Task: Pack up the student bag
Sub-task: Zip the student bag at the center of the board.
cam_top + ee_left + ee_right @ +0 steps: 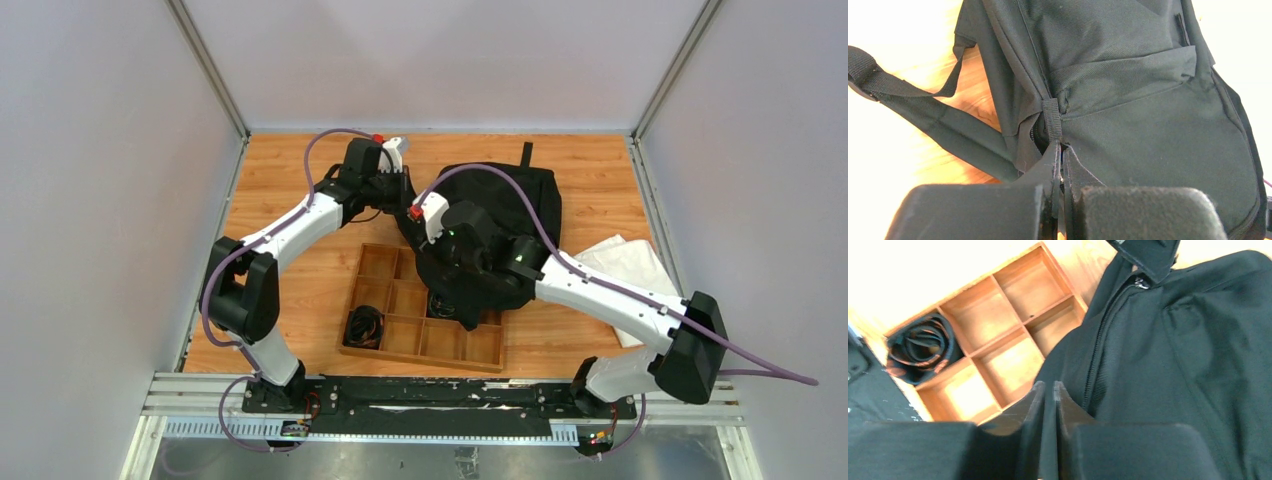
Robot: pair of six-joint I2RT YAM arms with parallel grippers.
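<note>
The student bag (515, 205), a floppy black backpack, lies at the middle back of the table, its near edge draped over the wooden tray (385, 265). My left gripper (402, 198) is at the bag's left edge. In the left wrist view it (1061, 149) is shut on a black webbing pull tab (1052, 117) at the zipper of the bag (1148, 135). My right gripper (1049, 386) is over the bag's near edge, jaws nearly shut with nothing between them, beside a zipper line (1098, 350).
The wooden compartment tray (978, 335) holds a coiled black cable (364, 326) in its near left cell, which also shows in the right wrist view (923, 347). A white cloth (628, 262) lies right of the bag. A bag strap (923, 117) trails left on the table.
</note>
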